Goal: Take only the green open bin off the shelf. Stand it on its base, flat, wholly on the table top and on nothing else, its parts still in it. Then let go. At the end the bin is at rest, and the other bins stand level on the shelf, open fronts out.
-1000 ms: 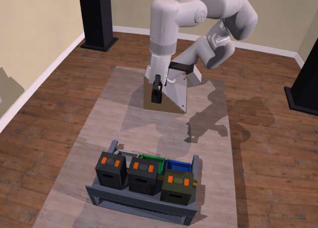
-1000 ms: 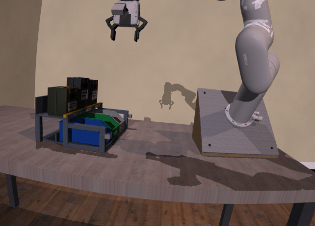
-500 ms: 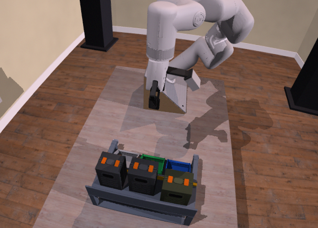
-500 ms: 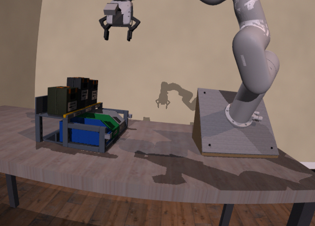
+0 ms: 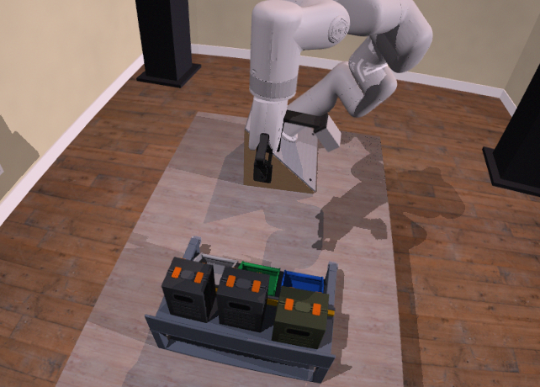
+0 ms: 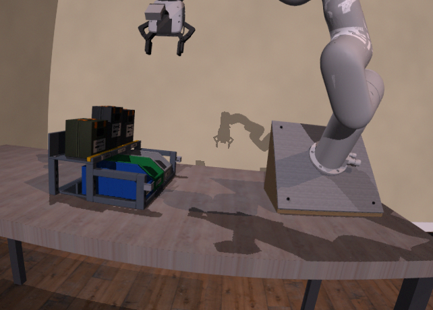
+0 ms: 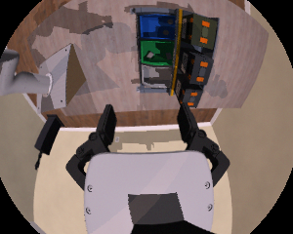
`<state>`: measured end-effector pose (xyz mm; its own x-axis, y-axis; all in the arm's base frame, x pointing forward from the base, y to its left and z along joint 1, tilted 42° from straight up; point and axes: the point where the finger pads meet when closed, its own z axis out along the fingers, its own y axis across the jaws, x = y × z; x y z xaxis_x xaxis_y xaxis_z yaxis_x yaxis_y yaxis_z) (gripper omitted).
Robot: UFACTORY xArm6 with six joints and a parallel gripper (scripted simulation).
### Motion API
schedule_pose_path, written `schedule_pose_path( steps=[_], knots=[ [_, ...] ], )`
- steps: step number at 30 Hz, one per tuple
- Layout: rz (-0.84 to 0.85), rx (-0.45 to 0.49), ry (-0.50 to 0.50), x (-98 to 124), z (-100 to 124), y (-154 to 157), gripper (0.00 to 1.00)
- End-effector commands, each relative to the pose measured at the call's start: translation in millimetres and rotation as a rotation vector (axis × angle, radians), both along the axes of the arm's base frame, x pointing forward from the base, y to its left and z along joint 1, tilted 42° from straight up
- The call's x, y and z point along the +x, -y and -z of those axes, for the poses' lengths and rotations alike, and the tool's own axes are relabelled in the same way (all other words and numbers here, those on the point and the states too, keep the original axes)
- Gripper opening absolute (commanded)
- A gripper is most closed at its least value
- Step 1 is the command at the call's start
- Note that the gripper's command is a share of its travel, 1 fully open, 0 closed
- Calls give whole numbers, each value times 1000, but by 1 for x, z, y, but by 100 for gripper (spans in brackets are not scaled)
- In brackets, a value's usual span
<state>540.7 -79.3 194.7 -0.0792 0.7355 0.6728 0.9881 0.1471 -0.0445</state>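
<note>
Green, open-topped bin (image 5: 273, 282) (image 6: 141, 162) (image 7: 158, 53) sits shelved, partly shadowed; pincer (image 5: 262, 173) (image 6: 164, 52) (image 7: 146, 110) gapes wide, empty.

Bins and cases in a rack on the bench
In the rack (image 5: 196, 331) near the bench's (image 5: 366, 331) lower edge, a green bin (image 5: 273, 282) sits between grey (image 5: 218, 266) and blue (image 5: 304, 281) bins, behind three latched cases (image 5: 187, 293).

Green bin (image 5: 273, 282) (image 6: 141, 163) (image 7: 156, 53), middle of 3
</note>
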Motion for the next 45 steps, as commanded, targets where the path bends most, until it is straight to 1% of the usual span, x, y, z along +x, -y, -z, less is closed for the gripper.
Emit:
schedule_pose_path(
  steps=[1,10,15,45],
  knots=[
    [2,-2,4,-1,-1,1,100],
    [2,-2,4,-1,-1,1,100],
    [2,-2,4,-6,-2,2,100],
    [2,-2,4,-9,-2,2,100]
  ],
)
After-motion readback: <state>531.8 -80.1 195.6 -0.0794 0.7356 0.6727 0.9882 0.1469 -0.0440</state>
